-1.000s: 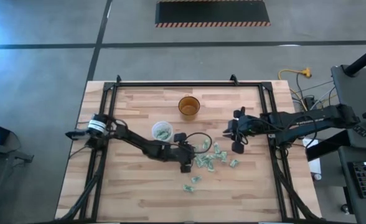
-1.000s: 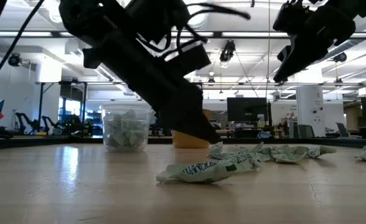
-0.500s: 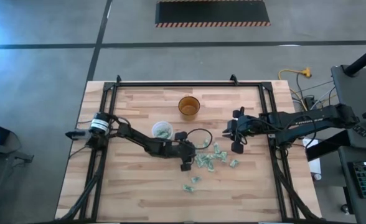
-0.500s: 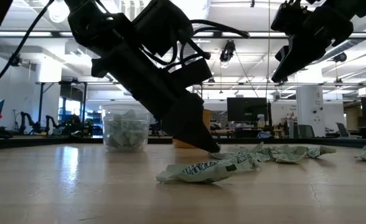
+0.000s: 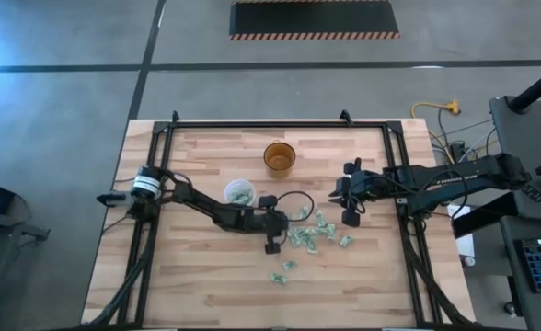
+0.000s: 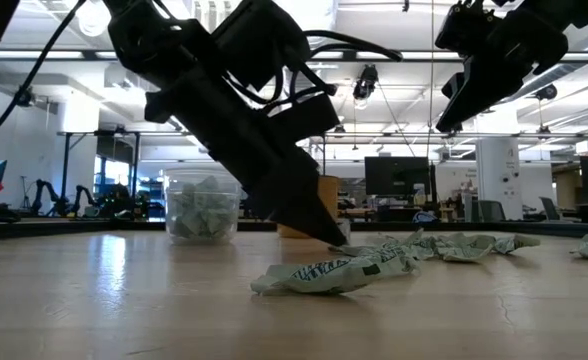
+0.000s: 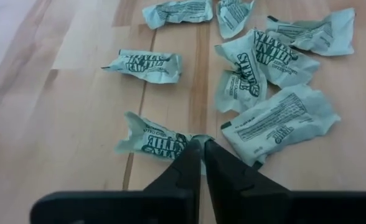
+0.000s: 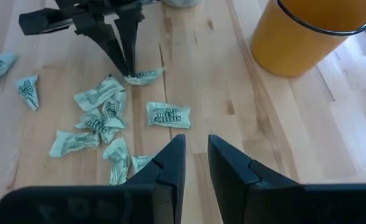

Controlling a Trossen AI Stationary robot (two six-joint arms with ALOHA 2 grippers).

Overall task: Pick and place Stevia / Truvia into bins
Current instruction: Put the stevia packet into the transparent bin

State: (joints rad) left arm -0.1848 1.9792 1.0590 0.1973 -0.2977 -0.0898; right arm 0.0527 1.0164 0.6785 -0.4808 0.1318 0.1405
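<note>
High view: overhead, facing straight down, far enough to take in the whole table (image 5: 206, 285), both arms and the surrounding floor.

Low view: at tabletop height, facing level across the wood into the room behind. Very near; the closest sachet (image 6: 324, 272) fills the foreground.

Left wrist view: on the left arm, looking down past its own fingers (image 7: 186, 171), close in on the sachet cluster (image 7: 258, 68).

Right wrist view: farther back, angled down; left gripper (image 8: 126, 46) at 11 o'clock, amber cup (image 8: 307, 34) at 1 o'clock.

Shared: the sachet cluster shows in all four views; the translucent cup (image 5: 239, 193) in high and low.
</note>
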